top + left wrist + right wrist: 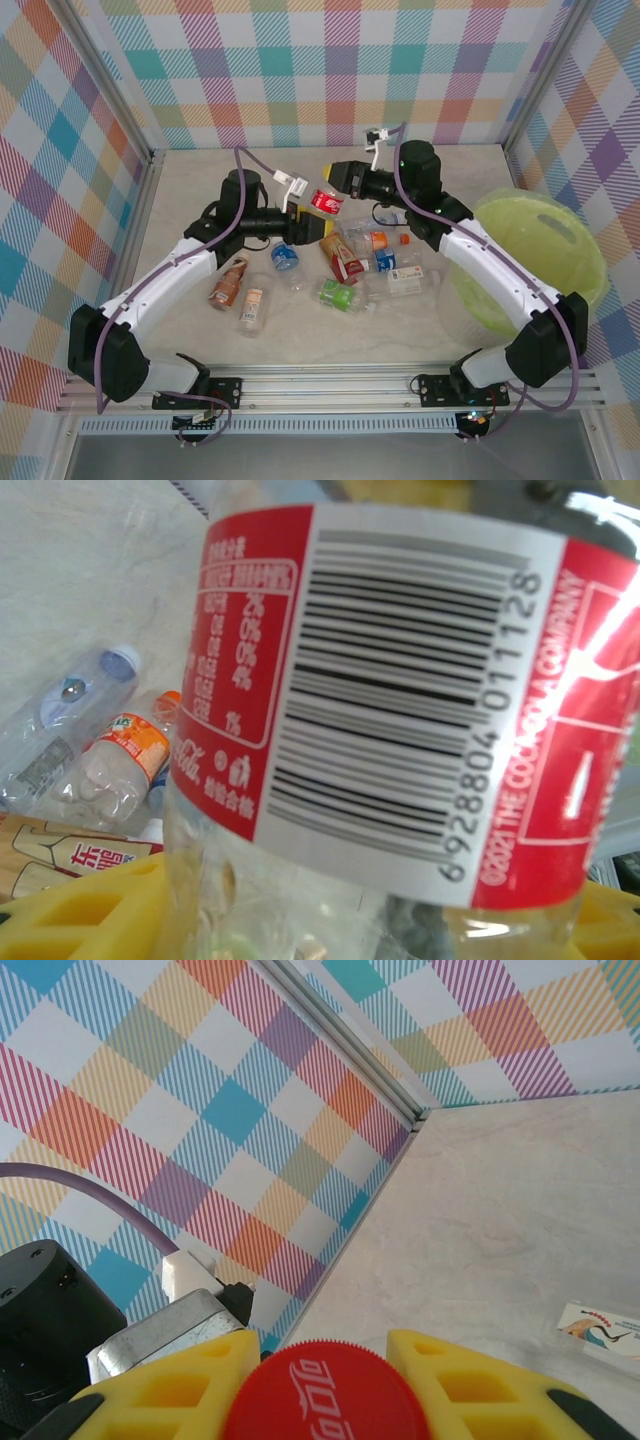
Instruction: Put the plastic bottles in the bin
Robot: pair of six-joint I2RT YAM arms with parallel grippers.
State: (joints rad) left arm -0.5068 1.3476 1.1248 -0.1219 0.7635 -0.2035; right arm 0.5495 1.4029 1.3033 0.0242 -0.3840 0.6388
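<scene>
Surface: we see a pale marbled table point(200, 180).
Room: walls point(340, 70) of bright checks close it in, and a metal post point(345, 1035) runs up one corner.
Bin: the yellow-green bin point(575, 250) sits at the right edge of the table.
Loose bottles: the loose bottles point(343, 258) lie scattered mid-table, left of the bin and apart from it.
Held bottle: the red-label bottle point(327, 202) is just beyond that scatter, between the two claws and well apart from the bin.
Left wrist view: we read its barcode close up, with yellow fingers point(80, 915) at both lower corners. Beyond it an orange-label bottle point(125, 755) and a blue-capped bottle point(80, 685) lie on the table.
Right wrist view: we see the red cap point(325, 1395) from above, a sticker point(600, 1328) on the table and a purple cable point(80, 1188).
Left claw: the left claw point(320, 226) is closed on the bottle's body.
Right claw: the right claw point(330, 182) is clamped on the cap.
Arms: the left arm reaches far and right from its near-left base. The right arm rises past the bin's left side, then turns left.
</scene>
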